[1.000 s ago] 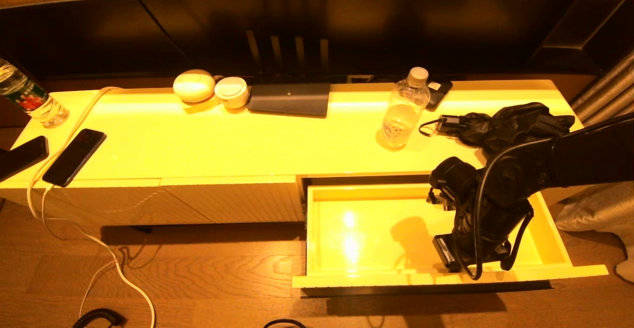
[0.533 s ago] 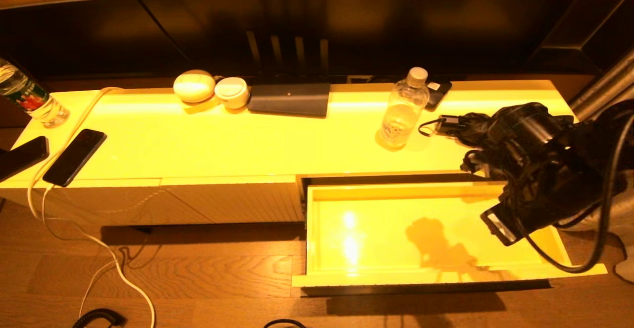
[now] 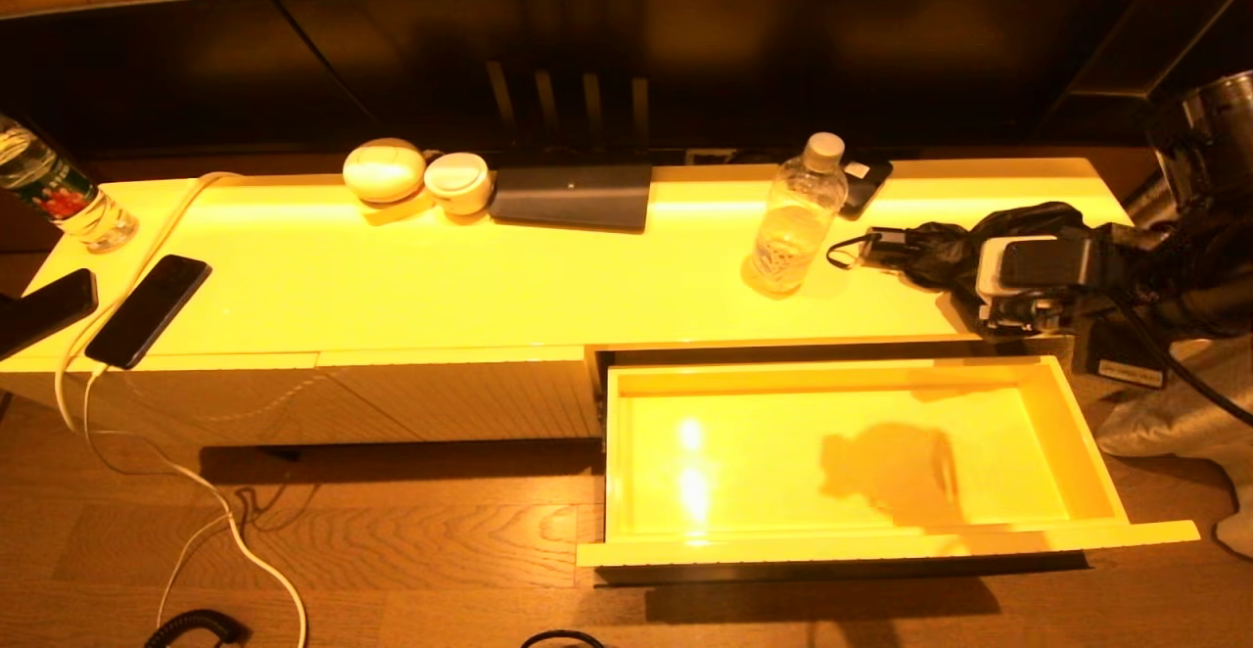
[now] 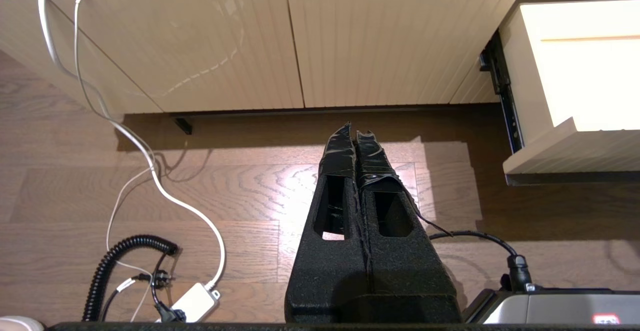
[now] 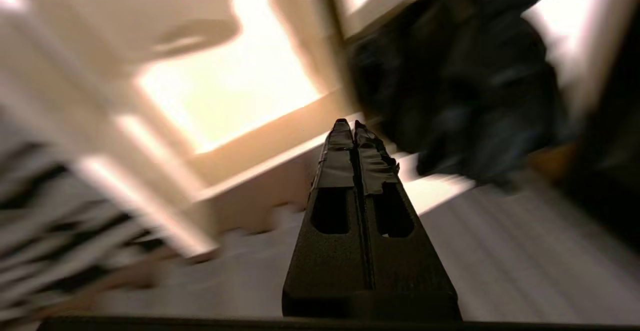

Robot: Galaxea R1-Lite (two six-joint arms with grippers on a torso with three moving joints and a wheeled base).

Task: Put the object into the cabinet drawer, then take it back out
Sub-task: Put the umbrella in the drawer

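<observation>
The cabinet drawer [image 3: 881, 542] stands pulled out at the right, and its glossy yellow inside shows only glare and the arm's shadow. My right arm [image 3: 1038, 286] hovers over the cabinet's right end, beside a black bundle with a strap [image 3: 979, 242]. The right gripper [image 5: 354, 123] is shut with nothing between its fingers, and the dark bundle [image 5: 465, 86] lies just beyond its tips. My left gripper [image 4: 354, 130] is shut and empty, parked low over the wooden floor in front of the ribbed panels [image 4: 200, 46], with the drawer's front corner [image 4: 575, 156] off to one side.
On the cabinet top [image 3: 440, 276] stand a clear water bottle [image 3: 795, 217], a dark flat pad [image 3: 573, 196], two round white cases [image 3: 384, 169] and a phone [image 3: 147, 310] on a white cable. A second bottle [image 3: 59, 200] stands at the far left. Cables lie on the floor [image 4: 150, 181].
My right arm has lifted out of the drawer and swung right and back, ending over the cabinet's right end. Its shadow in the drawer moved right. The left arm has not moved.
</observation>
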